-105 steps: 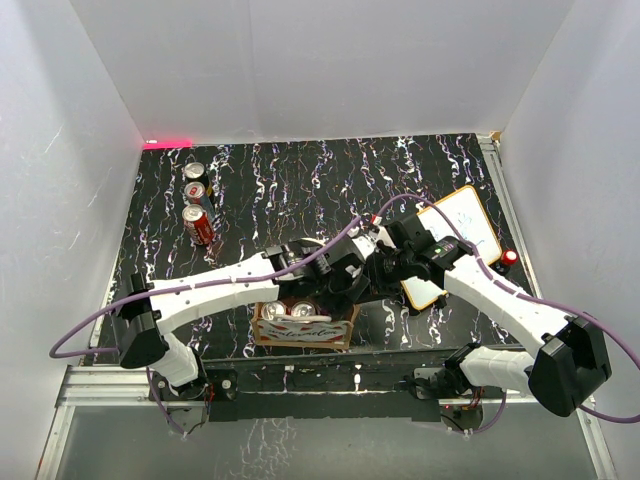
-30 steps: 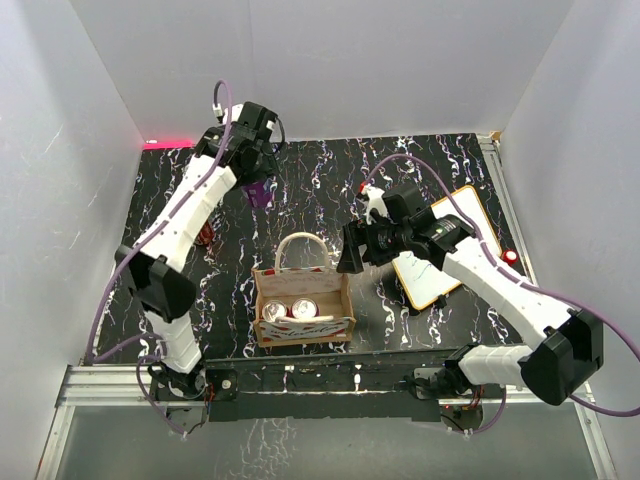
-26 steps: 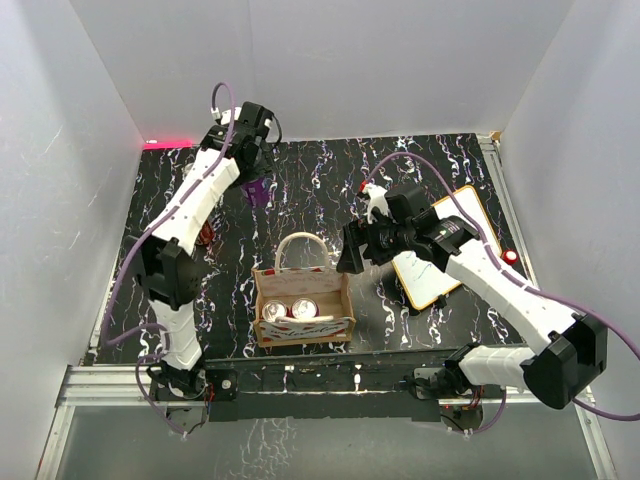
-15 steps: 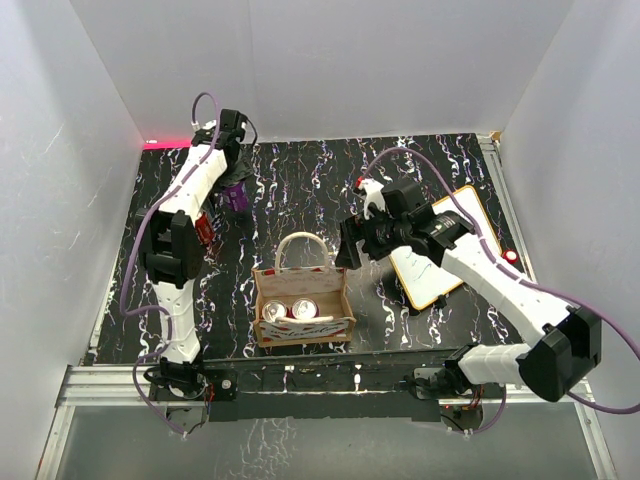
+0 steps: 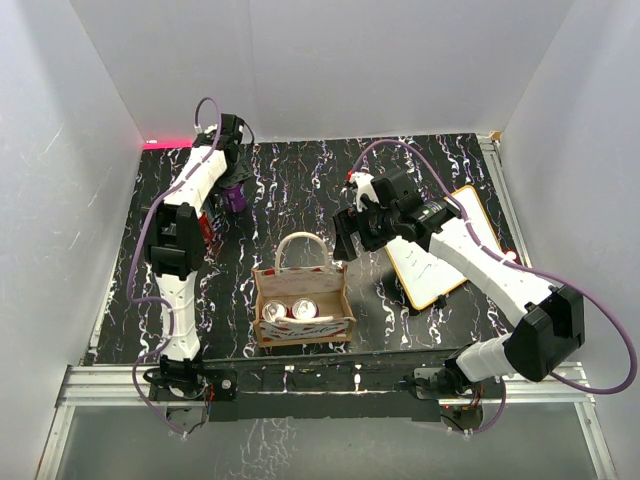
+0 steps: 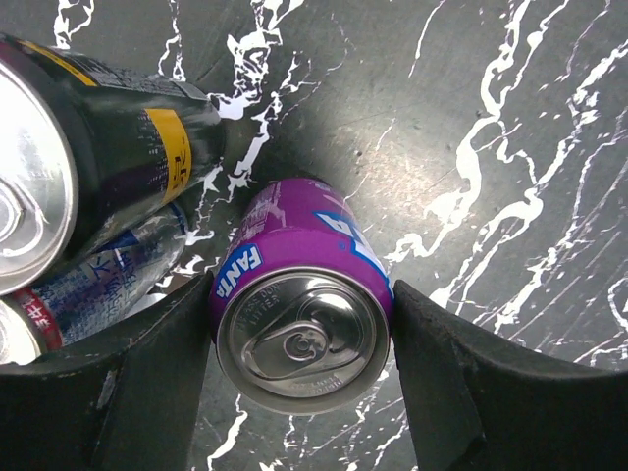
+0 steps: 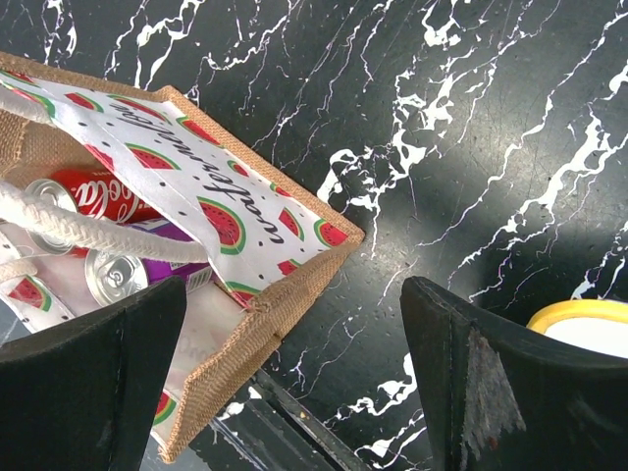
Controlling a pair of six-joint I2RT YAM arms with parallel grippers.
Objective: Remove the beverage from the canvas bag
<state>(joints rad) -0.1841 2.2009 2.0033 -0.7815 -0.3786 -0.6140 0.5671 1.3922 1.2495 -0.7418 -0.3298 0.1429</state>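
Note:
The tan canvas bag (image 5: 302, 327) stands near the front edge with its cream handles, and two can tops (image 5: 288, 310) show inside it. In the right wrist view its watermelon-print lining (image 7: 231, 221) holds a red can (image 7: 98, 191) and a purple one. My left gripper (image 5: 233, 196) is at the far left of the table, shut on a purple Fanta can (image 6: 302, 319), with one finger pressed on each side. My right gripper (image 7: 294, 392) stands open over the bag's far right corner and holds nothing.
Beside the purple can stand a dark can with a yellow label (image 6: 128, 157) and a blue-silver can (image 6: 103, 285). A red can (image 5: 207, 226) shows by the left arm. An orange-framed whiteboard (image 5: 440, 250) lies right of the bag, with a red button (image 5: 511, 257) next to it.
My left arm has carried the purple can from above the bag leftward, back and down beside the other cans. My right gripper has opened wide and shifted slightly back.

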